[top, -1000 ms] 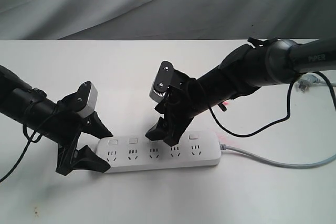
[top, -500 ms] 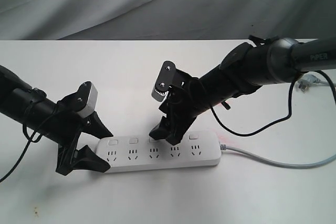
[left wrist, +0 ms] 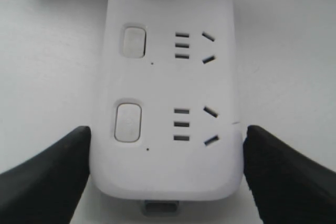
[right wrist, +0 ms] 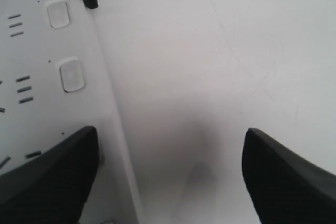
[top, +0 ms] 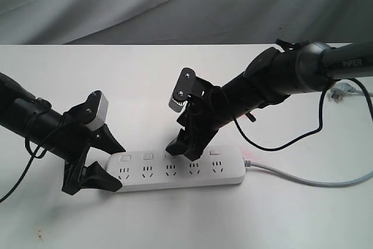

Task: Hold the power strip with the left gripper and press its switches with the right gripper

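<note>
White desk [top: 175, 80] under everything, grey cloth [top: 175, 4] behind.
Right arm [top: 291, 74], thick, black, lettered PIPER, in from the right and angled down to mid-strip. Black cable [top: 303, 135] hanging off it in a loop beneath.
Left arm [top: 29, 123], slimmer, black, in from the left and low over the desk, with a thin black cable [top: 17, 182] hanging off it.
Strip [top: 227, 171]: long, white, flat on the desk near the front edge, lengthwise left to right, sockets and switches facing up.
Left tool [top: 113, 166] at the strip's left end, one finger on each long side. Wrist view [left wrist: 165, 177]: both black fingers [left wrist: 52, 177] flush against the side walls, end of the strip between them. Pinching the strip across its width.
Right tool [top: 182, 151] tip-down over the switch row, about mid-length. Wrist view [right wrist: 168, 177]: fingers spread wide, nothing between them; one finger [right wrist: 47, 177] over the strip's edge, the other over bare desk. Contact with a switch: cannot tell.
Grey cord [top: 303, 180] out of the strip's right end, curving off to the right edge.
Small grey plug [top: 341, 93] on the desk at far right, well apart from the strip.
Sockets [top: 145, 173] in a row along the near side.
Switches [top: 124, 158]: small white rounded squares along the far side, one per socket. Two leftmost and the rightmost in plain sight, the middle ones hidden or partly hidden behind the right tool. Left wrist view: end switch [left wrist: 128, 123] just ahead of the fingers.
</note>
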`<state>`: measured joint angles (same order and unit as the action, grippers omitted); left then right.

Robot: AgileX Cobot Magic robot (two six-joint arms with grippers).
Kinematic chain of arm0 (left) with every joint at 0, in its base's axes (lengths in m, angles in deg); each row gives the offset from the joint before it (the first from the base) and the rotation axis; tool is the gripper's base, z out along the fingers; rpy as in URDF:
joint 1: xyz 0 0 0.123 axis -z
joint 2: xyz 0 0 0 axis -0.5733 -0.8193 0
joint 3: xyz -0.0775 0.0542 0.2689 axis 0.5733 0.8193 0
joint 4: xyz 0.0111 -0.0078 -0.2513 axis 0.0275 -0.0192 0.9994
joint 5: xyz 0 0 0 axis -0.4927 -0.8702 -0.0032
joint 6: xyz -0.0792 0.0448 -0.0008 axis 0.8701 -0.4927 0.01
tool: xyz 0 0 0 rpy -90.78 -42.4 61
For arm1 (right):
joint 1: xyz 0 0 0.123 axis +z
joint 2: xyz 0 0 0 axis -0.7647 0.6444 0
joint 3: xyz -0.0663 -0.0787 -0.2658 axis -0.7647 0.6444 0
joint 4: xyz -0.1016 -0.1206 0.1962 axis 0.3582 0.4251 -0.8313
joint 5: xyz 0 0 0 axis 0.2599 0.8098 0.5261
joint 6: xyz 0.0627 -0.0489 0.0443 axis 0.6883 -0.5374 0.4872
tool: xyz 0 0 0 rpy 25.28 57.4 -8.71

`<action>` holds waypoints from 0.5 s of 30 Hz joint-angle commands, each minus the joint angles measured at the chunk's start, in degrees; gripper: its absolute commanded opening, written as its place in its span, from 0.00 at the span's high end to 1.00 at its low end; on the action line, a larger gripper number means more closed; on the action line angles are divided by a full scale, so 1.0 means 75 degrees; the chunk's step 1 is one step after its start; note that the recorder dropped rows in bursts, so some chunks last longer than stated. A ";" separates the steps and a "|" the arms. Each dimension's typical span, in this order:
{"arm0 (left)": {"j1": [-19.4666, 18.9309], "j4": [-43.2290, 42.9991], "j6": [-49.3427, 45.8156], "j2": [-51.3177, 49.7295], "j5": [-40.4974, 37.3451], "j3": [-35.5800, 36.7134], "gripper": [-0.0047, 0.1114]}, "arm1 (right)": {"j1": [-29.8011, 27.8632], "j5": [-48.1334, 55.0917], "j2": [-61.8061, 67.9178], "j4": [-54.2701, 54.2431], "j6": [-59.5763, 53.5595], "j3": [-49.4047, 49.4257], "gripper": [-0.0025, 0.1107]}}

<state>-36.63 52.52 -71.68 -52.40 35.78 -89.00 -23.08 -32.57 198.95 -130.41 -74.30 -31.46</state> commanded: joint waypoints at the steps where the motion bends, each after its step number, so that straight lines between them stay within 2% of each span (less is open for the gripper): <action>1: 0.0044 -0.0189 -0.0066 -0.0018 0.0105 0.0006 0.55 | 0.0211 -0.0263 0.0209 0.0386 -0.0037 0.0060 0.36; 9: 0.0044 -0.0189 -0.0066 -0.0018 0.0105 0.0006 0.55 | 0.0403 -0.0572 0.0426 0.0504 0.0173 0.0060 0.36; 15: 0.0044 -0.0189 -0.0066 -0.0018 0.0105 0.0006 0.55 | 0.0373 -0.0518 0.0413 0.1301 0.0802 0.0060 0.36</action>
<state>-36.63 52.31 -71.68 -52.40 35.78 -89.00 -20.68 -35.28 199.60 -128.90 -69.59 -32.04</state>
